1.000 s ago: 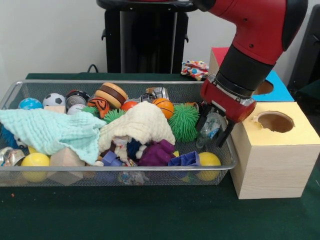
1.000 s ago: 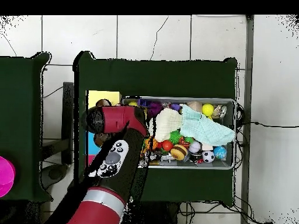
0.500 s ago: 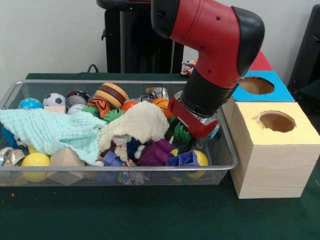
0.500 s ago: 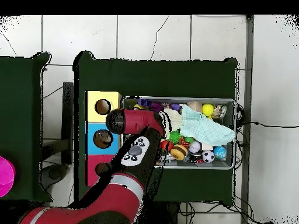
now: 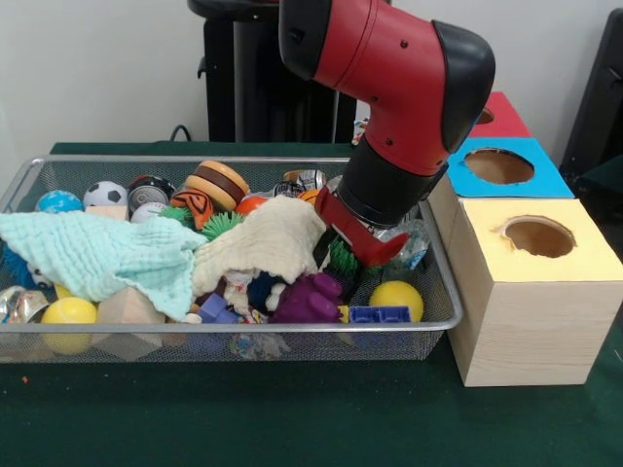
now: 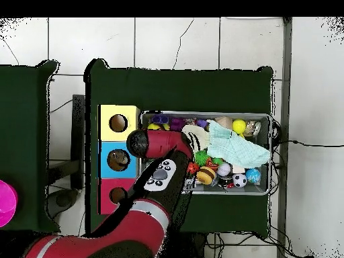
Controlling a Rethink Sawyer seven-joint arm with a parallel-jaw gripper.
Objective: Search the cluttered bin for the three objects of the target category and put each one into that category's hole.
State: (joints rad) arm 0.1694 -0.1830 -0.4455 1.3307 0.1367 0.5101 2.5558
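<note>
You have the gripper (image 5: 336, 255) down in the bin (image 5: 443, 292), pushed in by the cream cloth (image 5: 273, 238) and the green spiky ball (image 5: 343, 258). You cannot tell if the fingers are wide or narrow; the arm hides them. Nothing shows which toys you want. The balls, like the yellow ball (image 5: 396, 299), look light, smooth and round, so they may roll away. Grab one across its middle. The cloth is soft and may snag. The boxes' holes (image 5: 534, 236) wait just beside the bin.

Red arm (image 5: 389, 88) bent low, jaws hidden
</note>
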